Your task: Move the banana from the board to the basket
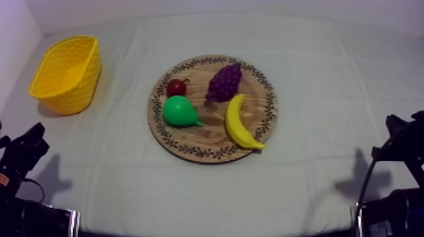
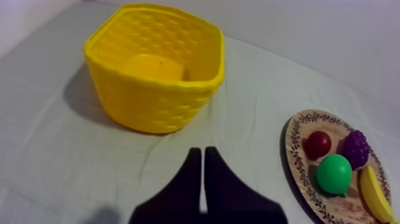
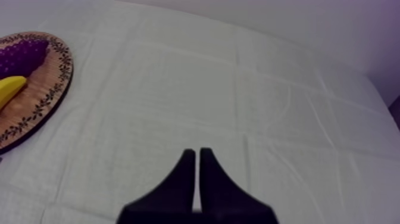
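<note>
A yellow banana (image 1: 240, 123) lies on the right half of the round wooden board (image 1: 192, 146) in mid-table, beside purple grapes (image 1: 224, 82), a green pear (image 1: 180, 112) and a small red fruit (image 1: 176, 87). The empty yellow basket (image 1: 67, 73) stands at the far left. My left gripper (image 1: 35, 136) hovers well above the table at the left edge, shut on nothing; from its wrist its fingers (image 2: 204, 156) form a narrow wedge short of the basket (image 2: 156, 71). My right gripper (image 1: 394, 126) hovers well above the table at the right, shut too (image 3: 197, 156), with the board's edge (image 3: 41, 104) and banana tip (image 3: 11, 88) off to its side.
Grey-white cloth covers the table, with bare cloth between the basket and the board and between the board and the right arm. A pale wall runs behind the table and along its left side.
</note>
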### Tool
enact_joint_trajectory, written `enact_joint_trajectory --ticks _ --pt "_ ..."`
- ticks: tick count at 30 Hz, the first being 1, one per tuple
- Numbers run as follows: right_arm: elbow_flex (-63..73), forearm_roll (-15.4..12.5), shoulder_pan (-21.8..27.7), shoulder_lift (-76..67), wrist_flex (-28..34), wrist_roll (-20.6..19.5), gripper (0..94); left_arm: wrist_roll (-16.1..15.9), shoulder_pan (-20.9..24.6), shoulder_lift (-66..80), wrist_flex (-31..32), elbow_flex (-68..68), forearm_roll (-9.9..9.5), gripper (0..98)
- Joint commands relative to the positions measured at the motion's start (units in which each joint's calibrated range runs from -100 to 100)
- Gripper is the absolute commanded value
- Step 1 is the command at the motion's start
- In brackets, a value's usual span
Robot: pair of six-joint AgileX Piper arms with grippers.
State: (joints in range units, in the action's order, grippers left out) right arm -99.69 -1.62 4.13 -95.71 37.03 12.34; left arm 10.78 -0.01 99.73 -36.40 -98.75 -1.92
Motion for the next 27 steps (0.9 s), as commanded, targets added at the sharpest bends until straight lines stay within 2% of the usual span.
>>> enact_joint_trajectory --ticks 1,15,20,27 --pt "0.0 0.0 0.0 0.0 0.0 0.0 0.6 -0.7 0.1 0.0 3.5 -1.0 -0.11 0.1" --pt "0.0 0.0 0.0 0.0 0.0 0.0 0.6 -0.6 -0.2 0.0 3.5 -1.0 -0.11 0.1" --pt "0.0 0.0 0.0 0.0 0.0 0.0 0.6 -1.5 0.1 0.0 3.9 -1.0 0.01 0.1" --pt "0.0 0.0 0.0 0.0 0.0 0.0 0.6 -0.6 -3.6 -4.8 3.5 6.0 -0.17 0.1"
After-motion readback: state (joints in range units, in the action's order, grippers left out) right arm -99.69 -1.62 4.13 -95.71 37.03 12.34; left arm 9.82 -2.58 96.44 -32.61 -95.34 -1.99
